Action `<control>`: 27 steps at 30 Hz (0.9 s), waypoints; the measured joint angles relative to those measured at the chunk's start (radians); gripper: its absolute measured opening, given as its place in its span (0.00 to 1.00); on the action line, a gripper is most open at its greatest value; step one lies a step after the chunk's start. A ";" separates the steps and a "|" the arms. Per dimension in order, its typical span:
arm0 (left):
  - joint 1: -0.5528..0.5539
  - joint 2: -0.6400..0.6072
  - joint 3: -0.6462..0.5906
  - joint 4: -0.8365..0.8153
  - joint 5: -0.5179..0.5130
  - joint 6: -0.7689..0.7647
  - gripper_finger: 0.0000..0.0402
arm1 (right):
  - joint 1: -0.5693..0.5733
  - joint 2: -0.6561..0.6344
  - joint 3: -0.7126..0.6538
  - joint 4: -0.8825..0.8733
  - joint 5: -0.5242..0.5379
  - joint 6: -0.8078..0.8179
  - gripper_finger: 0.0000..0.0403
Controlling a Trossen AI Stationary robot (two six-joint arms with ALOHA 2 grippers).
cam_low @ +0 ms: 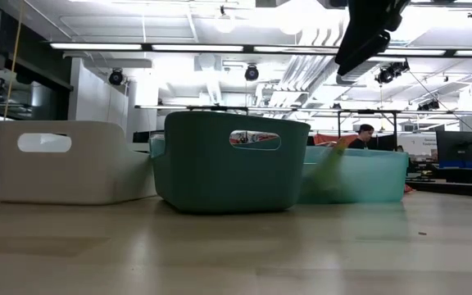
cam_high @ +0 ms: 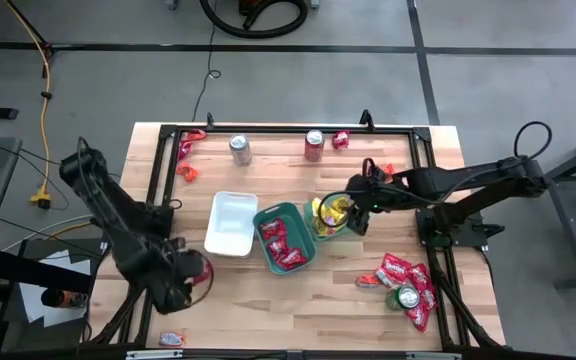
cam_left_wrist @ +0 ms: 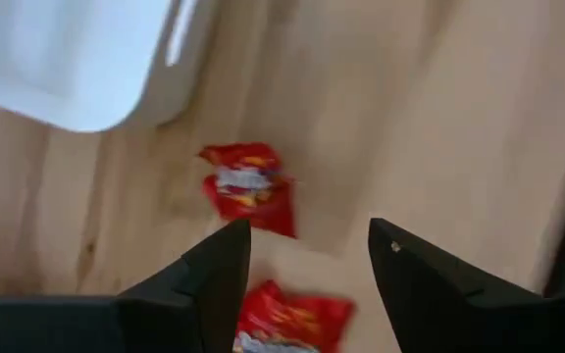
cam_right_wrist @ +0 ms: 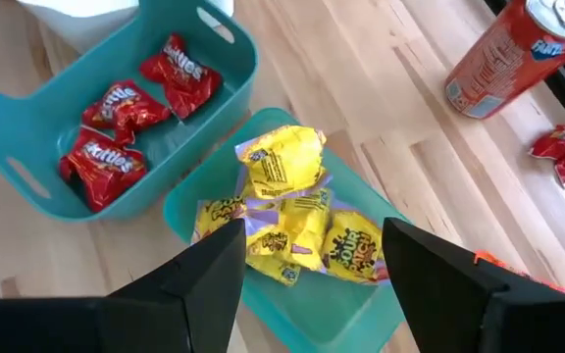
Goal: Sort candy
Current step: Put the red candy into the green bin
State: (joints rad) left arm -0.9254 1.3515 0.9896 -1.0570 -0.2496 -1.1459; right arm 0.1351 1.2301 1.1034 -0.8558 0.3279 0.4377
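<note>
Red candy packets lie in the dark teal tray (cam_high: 283, 238) (cam_right_wrist: 116, 118), and yellow packets (cam_right_wrist: 292, 211) fill the lighter teal tray (cam_high: 325, 220) beside it. A white tray (cam_high: 231, 222) stands to their left. My right gripper (cam_right_wrist: 310, 235) (cam_high: 353, 215) hovers open above the yellow packets and touches nothing. My left gripper (cam_left_wrist: 307, 235) (cam_high: 194, 275) is open near the table's near left corner, above two red packets on the wood: one (cam_left_wrist: 248, 186) ahead of the fingers, one (cam_left_wrist: 287, 319) between them and lower.
A silver can (cam_high: 239, 150) and a red can (cam_high: 314, 145) (cam_right_wrist: 518, 49) stand near the far edge, with loose red packets (cam_high: 186, 150) (cam_high: 340, 139). A heap of red packets (cam_high: 413, 285) surrounds a green can (cam_high: 405, 297) at near right. One packet (cam_high: 171, 339) lies at the near edge.
</note>
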 joint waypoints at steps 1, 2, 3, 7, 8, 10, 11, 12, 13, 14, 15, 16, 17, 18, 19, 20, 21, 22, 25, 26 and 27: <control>-0.004 0.021 -0.008 -0.002 -0.018 -0.022 0.48 | 0.000 -0.005 -0.006 0.008 0.003 0.001 0.59; -0.003 0.037 -0.019 0.002 -0.028 -0.044 0.48 | 0.000 -0.008 -0.007 0.011 0.004 0.003 0.59; 0.001 0.047 -0.037 0.019 -0.031 -0.059 0.48 | 0.000 -0.008 -0.007 0.011 0.005 0.003 0.59; 0.033 0.041 -0.136 0.117 -0.009 -0.070 0.48 | 0.000 -0.008 -0.007 0.014 0.004 0.002 0.59; 0.040 0.030 -0.163 0.139 0.001 -0.073 0.48 | 0.000 -0.008 -0.007 0.014 0.004 0.002 0.59; 0.053 0.009 -0.214 0.178 0.010 -0.073 0.48 | 0.000 -0.008 -0.007 0.015 0.004 0.002 0.59; 0.058 -0.001 -0.237 0.200 0.015 -0.074 0.48 | 0.000 -0.008 -0.007 0.015 0.004 0.002 0.59; 0.061 -0.013 -0.260 0.218 0.017 -0.074 0.48 | 0.000 -0.008 -0.007 0.015 0.004 0.004 0.59; 0.062 -0.024 -0.284 0.244 0.024 -0.073 0.48 | 0.000 -0.008 -0.007 0.015 0.004 0.008 0.59; 0.066 -0.030 -0.308 0.281 0.036 -0.067 0.48 | 0.000 -0.008 -0.007 0.015 0.004 0.008 0.59; 0.069 -0.035 -0.332 0.321 0.050 -0.058 0.48 | 0.000 -0.008 -0.007 0.015 0.004 0.008 0.59; 0.073 -0.038 -0.356 0.361 0.071 -0.050 0.48 | 0.000 -0.008 -0.007 0.015 0.003 0.008 0.59; 0.077 -0.038 -0.376 0.396 0.089 -0.042 0.48 | 0.000 -0.008 -0.007 0.015 0.003 0.008 0.59; 0.081 -0.037 -0.395 0.429 0.104 -0.039 0.48 | 0.000 -0.008 -0.007 0.015 0.003 0.008 0.59; 0.083 -0.035 -0.410 0.457 0.111 -0.039 0.48 | 0.000 -0.008 -0.007 0.015 0.003 0.008 0.59; 0.085 -0.035 -0.425 0.483 0.114 -0.040 0.48 | 0.000 -0.008 -0.007 0.015 0.003 0.008 0.59; 0.089 -0.035 -0.437 0.503 0.115 -0.045 0.48 | 0.000 -0.008 -0.007 0.015 0.003 0.008 0.59; 0.093 -0.035 -0.444 0.512 0.117 -0.052 0.47 | 0.000 -0.008 -0.007 0.015 0.003 0.008 0.59; 0.108 -0.047 -0.447 0.513 0.152 -0.049 0.38 | 0.000 -0.008 -0.007 0.015 0.003 0.008 0.59; 0.113 -0.058 -0.442 0.512 0.173 -0.049 0.32 | 0.000 -0.008 -0.007 0.015 0.003 0.008 0.59; 0.117 -0.074 -0.432 0.511 0.193 -0.048 0.25 | 0.000 -0.008 -0.007 0.015 0.003 0.008 0.59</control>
State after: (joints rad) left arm -0.8085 1.2778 0.5572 -0.5462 -0.0569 -1.1936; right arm 0.1349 1.2224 1.0966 -0.8410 0.3305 0.4461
